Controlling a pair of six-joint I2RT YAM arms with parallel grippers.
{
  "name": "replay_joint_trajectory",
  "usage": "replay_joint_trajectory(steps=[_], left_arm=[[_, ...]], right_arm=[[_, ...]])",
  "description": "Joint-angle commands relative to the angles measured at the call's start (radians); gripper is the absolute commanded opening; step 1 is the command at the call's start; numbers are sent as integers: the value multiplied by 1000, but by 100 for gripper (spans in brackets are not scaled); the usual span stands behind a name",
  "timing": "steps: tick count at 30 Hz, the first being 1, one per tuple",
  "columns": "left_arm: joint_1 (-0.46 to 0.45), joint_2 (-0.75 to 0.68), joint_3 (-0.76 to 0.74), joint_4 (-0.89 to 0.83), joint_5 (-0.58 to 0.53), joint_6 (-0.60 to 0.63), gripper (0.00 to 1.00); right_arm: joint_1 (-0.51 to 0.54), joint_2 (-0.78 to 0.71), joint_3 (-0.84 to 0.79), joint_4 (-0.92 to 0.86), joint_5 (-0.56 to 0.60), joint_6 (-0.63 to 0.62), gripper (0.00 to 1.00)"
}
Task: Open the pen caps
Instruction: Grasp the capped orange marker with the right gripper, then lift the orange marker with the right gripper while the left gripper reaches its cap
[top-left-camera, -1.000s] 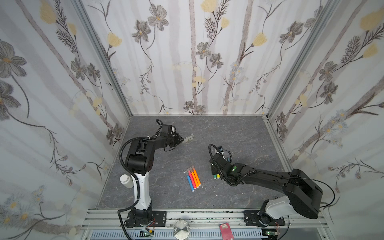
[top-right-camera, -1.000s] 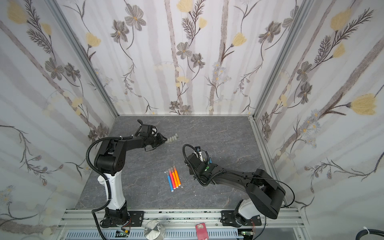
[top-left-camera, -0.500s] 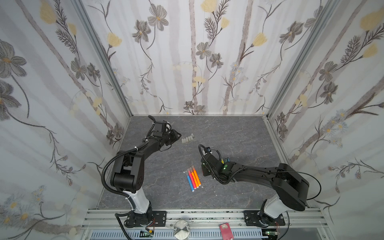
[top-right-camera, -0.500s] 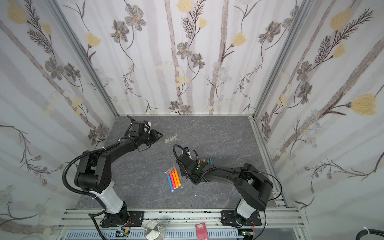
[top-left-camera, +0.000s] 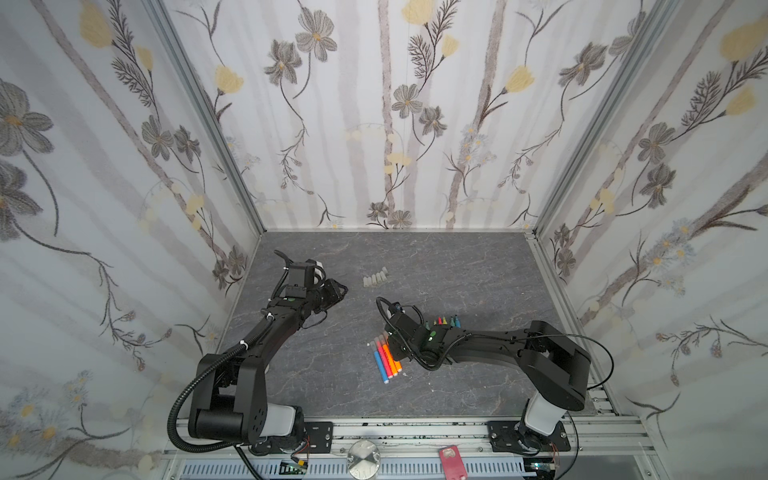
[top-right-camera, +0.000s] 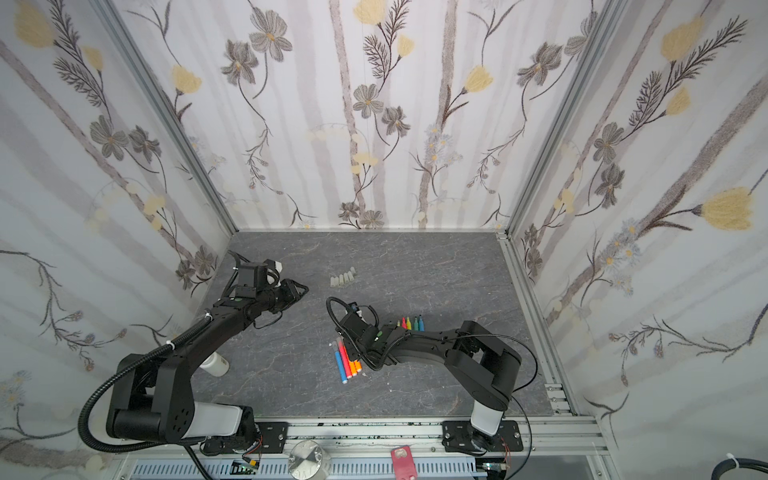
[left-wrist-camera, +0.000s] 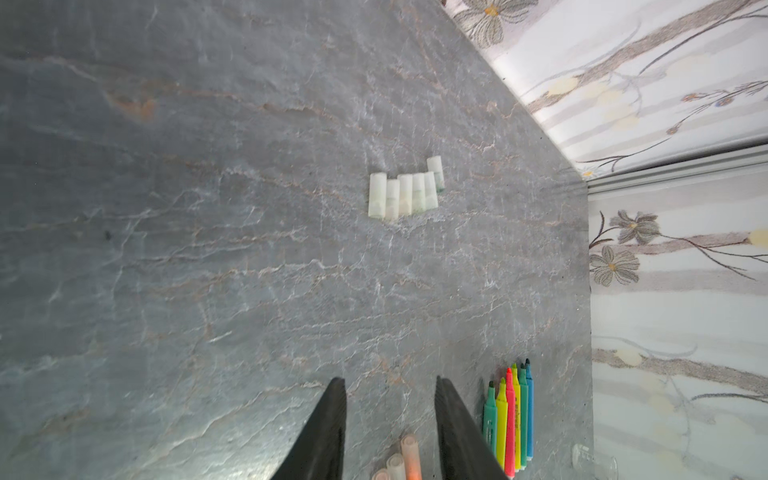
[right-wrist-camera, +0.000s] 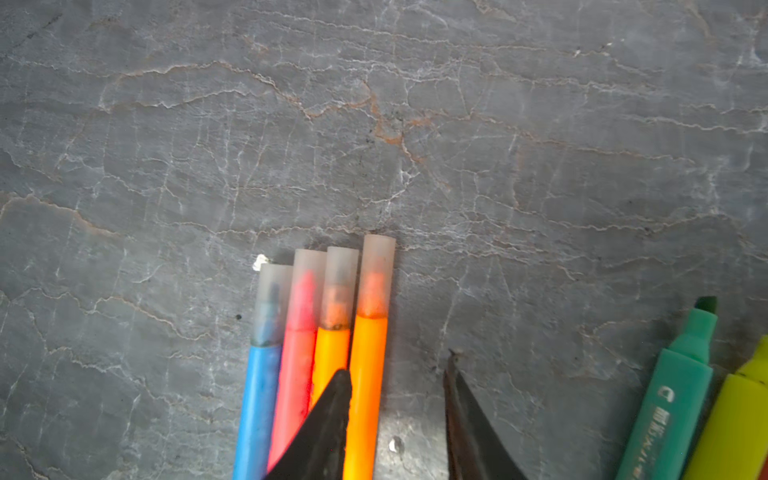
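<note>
Several capped pens (right-wrist-camera: 324, 374), blue, pink and two orange, lie side by side, each with a translucent pen cap (right-wrist-camera: 376, 274) on its tip. My right gripper (right-wrist-camera: 397, 374) is open low over them; the outer orange pen (right-wrist-camera: 365, 395) lies in the gap beside one finger, ungripped. In both top views this bundle (top-left-camera: 384, 359) sits mid-table. Several loose pen caps (top-left-camera: 376, 277) lie in a row further back. My left gripper (left-wrist-camera: 390, 384) is open and empty, left of that row (left-wrist-camera: 403, 195). Several uncapped pens (top-left-camera: 446, 322) lie right of the right wrist.
The grey stone tabletop (top-left-camera: 457, 266) is walled by floral panels on three sides. A white bottle (top-right-camera: 214, 365) stands under the left arm. A metal knob (top-left-camera: 363, 457) and a red item (top-left-camera: 453, 459) sit on the front rail.
My right gripper has moved left from the uncapped pens to the capped bundle. My left gripper has drawn back leftward from the row of loose caps. Both jaws have widened slightly.
</note>
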Motion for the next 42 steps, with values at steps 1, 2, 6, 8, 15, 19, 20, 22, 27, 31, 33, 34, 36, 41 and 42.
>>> replay_joint_trajectory(steps=[1, 2, 6, 8, 15, 19, 20, 22, 27, 31, 33, 34, 36, 41, 42], left_arm=[[6, -18, -17, -2, -9, 17, 35], [6, -19, -19, -2, -8, 16, 35], [6, -21, -17, 0, -3, 14, 35], [7, -18, -15, 2, -1, 13, 35], [6, -17, -18, 5, -2, 12, 35], [6, -18, -13, 1, 3, 13, 36], [7, -17, -11, 1, 4, 13, 36], [7, -20, -9, -2, 8, 14, 36], [3, -15, 1, -16, 30, 18, 36], [-18, -18, 17, -40, 28, 15, 36], [-43, -23, 18, -39, 25, 5, 36], [-62, -23, 20, -39, 24, -1, 36], [-97, -21, 23, -36, 25, -18, 36], [-211, 0, 42, -15, 1, -60, 37], [-230, 7, 47, -3, 1, -77, 37]], right_arm=[[8, 19, 20, -27, -5, -2, 38], [8, 23, 21, -29, -7, -1, 38], [8, 53, 39, -48, -15, -2, 37], [8, 70, 50, -63, -19, -3, 36], [11, 98, 67, -96, -21, -5, 33], [13, 113, 73, -119, -23, -7, 30], [13, 113, 71, -120, -25, -7, 29], [13, 110, 69, -122, -28, -10, 27], [9, 110, 60, -124, -53, -21, 19], [-4, 100, 48, -116, -74, -30, 9], [-13, 87, 34, -102, -83, -31, 6], [-19, 74, 23, -93, -88, -33, 5], [-35, 46, 3, -74, -94, -32, 4], [-101, -65, -46, -16, -159, -29, 2], [-119, -88, -51, -6, -186, -30, 2]])
